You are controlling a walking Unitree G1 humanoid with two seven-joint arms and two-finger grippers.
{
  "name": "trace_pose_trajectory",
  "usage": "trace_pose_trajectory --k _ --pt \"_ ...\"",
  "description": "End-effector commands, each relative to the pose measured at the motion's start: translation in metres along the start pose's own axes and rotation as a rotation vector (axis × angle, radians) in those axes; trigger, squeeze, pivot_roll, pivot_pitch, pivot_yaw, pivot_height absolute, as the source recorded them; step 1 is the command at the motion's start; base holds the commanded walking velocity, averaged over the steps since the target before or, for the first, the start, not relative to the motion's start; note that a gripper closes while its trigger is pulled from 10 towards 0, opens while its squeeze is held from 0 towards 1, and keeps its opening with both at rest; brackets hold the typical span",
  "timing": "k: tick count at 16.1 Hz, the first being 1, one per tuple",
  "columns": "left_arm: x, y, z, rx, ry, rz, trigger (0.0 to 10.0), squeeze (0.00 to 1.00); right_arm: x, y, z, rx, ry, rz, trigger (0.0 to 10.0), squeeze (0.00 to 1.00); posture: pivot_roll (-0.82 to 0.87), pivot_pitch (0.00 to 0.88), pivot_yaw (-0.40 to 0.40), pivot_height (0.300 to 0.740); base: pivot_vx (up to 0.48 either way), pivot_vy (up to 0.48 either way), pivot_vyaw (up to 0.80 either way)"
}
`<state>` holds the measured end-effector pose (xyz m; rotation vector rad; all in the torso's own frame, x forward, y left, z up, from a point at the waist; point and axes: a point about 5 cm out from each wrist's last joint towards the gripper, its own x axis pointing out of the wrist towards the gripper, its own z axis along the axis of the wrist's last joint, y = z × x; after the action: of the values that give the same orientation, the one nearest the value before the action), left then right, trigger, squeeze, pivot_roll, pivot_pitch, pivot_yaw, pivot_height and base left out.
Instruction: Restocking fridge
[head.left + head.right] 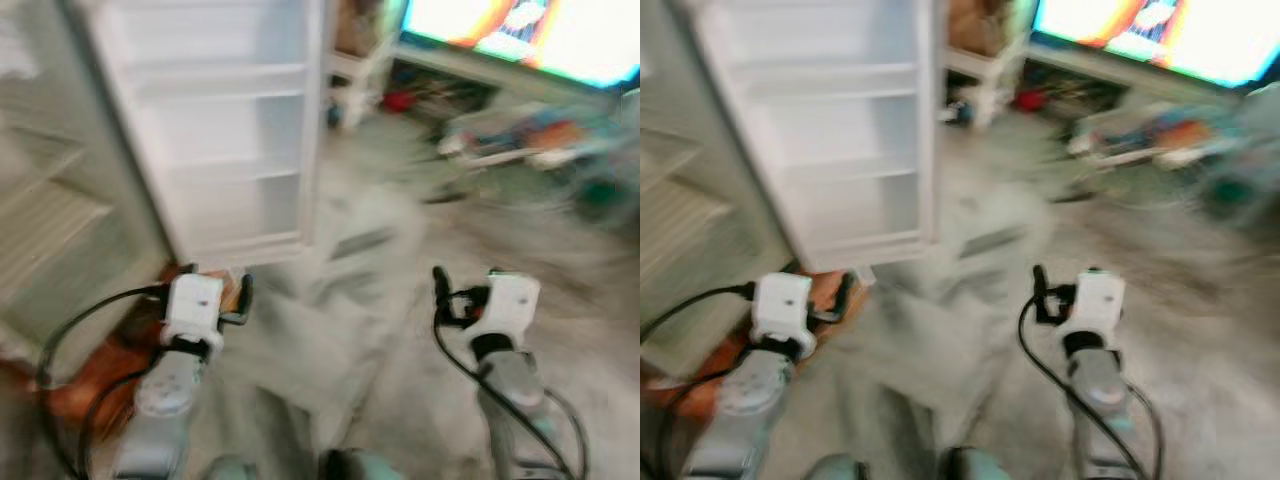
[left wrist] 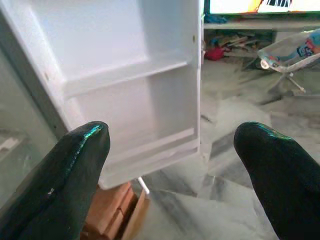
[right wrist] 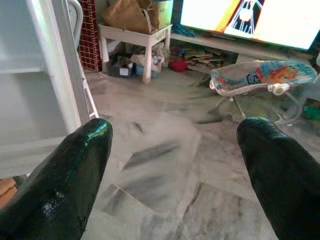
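Fridge: its body (image 1: pixel 50 200) fills the left edge of the head views, blurred, with pale shelves inside whose contents cannot be made out.
Door: the white door (image 1: pixel 225 130) stands open at upper left, its racks (image 2: pixel 125 75) bare where they can be seen.
Box: an orange-brown box (image 2: pixel 112 212) sits on the floor under the door's lower corner, partly hidden by the left arm.
Left tool: the left tool (image 1: pixel 235 300) is released, fingers (image 2: pixel 65 185) spread wide with nothing between them, low left, just below the door.
Floor: grey marble floor (image 1: pixel 360 330) runs between the arms, smeared by blur.
Right tool: the right tool (image 1: pixel 445 295) is released too, fingers (image 3: pixel 60 190) well apart and holding nothing, lower right, well apart from the fridge.
Table: a small white table (image 3: pixel 135 37) carries a brown bag, upper centre.
Bouncer: a baby bouncer (image 3: pixel 260 77) stands at upper right.
Screen: a bright screen (image 1: pixel 520 30) is cut off by the top edge.
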<state>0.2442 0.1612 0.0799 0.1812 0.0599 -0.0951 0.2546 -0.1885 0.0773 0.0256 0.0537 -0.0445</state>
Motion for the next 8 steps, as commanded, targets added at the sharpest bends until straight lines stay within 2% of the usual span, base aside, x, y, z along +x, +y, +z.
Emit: trace_pose_trajectory --k 1,7,8 --pt "-0.002 0.003 -0.0045 0.001 0.022 0.018 10.0 0.0 0.0006 0.0043 0.0014 0.0 -0.001 0.021 10.0 0.0 0.12 0.104 -0.061 0.74 0.0 0.0 0.0" --pt "-0.0036 0.0124 -0.0076 -0.001 0.033 0.07 10.0 0.0 -0.0008 0.0054 0.0025 -0.013 -0.003 0.019 10.0 0.0 0.12 0.101 -0.063 0.74 0.0 0.0 0.0" --pt "-0.0045 0.0126 -0.0086 -0.012 0.036 0.07 10.0 0.0 0.0001 0.0034 0.0047 -0.045 -0.01 0.008 10.0 0.0 0.11 0.099 -0.06 0.74 0.0 0.0 0.0"
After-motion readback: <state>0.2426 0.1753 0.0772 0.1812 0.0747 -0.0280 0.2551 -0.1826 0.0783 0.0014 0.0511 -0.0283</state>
